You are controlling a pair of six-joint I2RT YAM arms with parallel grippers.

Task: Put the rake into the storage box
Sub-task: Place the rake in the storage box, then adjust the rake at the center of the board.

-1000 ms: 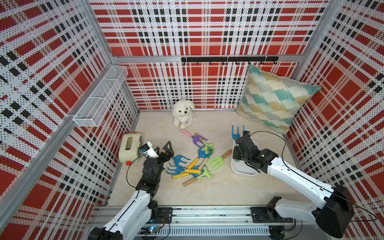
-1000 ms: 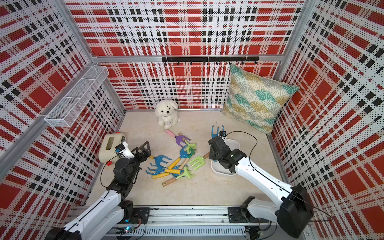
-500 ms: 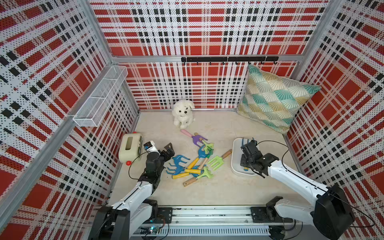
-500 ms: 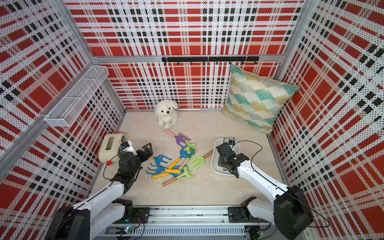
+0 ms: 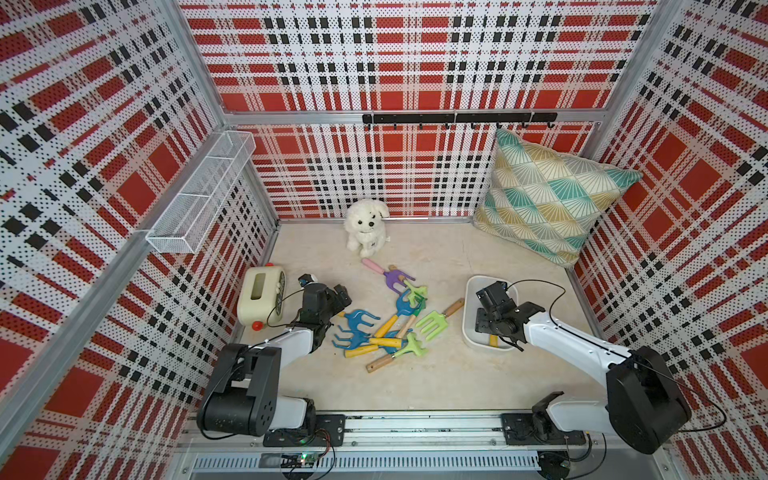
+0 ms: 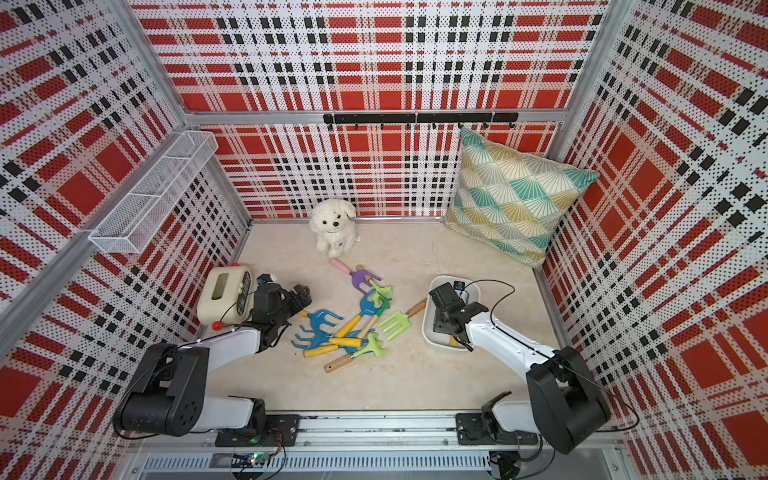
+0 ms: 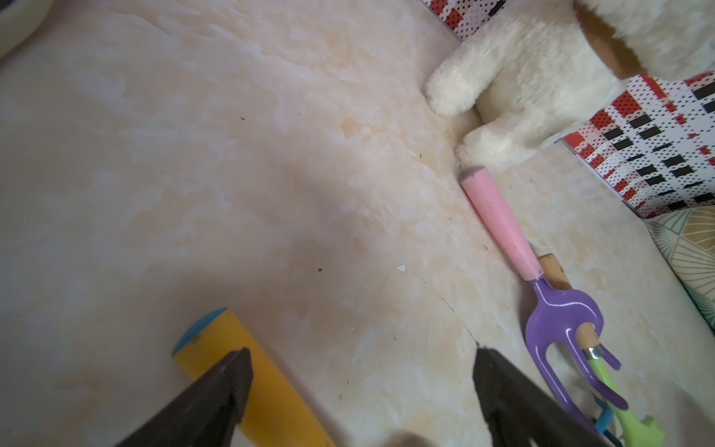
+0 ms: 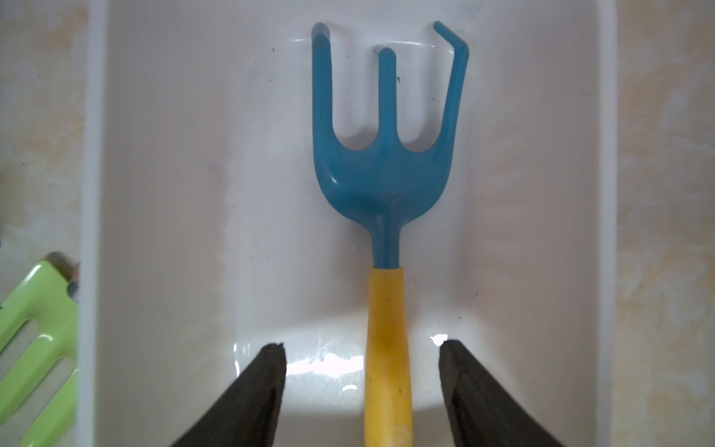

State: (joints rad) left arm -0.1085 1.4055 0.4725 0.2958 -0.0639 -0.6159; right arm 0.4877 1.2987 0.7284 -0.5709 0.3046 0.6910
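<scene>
Red, black and white plaid perforated walls (image 5: pixel 395 54) close me in on three sides. The tabletop (image 5: pixel 415 386) is cream and marbled, with a few dark specks. A teal-and-mustard fan-patterned cushion (image 5: pixel 548 195) leans in the far right corner. A white wire-mesh basket (image 5: pixel 203 191) hangs on the left wall, and a black hook rail (image 5: pixel 457 118) runs along the far wall. A cream boxy gadget (image 5: pixel 259 297) with a red knob sits by the left wall. A white plush dog (image 5: pixel 368 224) sits at the foot of the far wall.

The white storage box (image 5: pixel 470 309) stands on the right, just beside a loose pile of toy rakes (image 5: pixel 386 324) in the middle. A blue rake (image 8: pixel 387 174) with a yellow grip lies flat inside the box. My right gripper (image 8: pixel 361 345) hovers over it, jaws apart on either side of the grip, touching nothing. My left gripper (image 7: pixel 360 350) is spread wide, holding nothing, by a blue-capped yellow handle (image 7: pixel 278 398) at the pile's left edge.
</scene>
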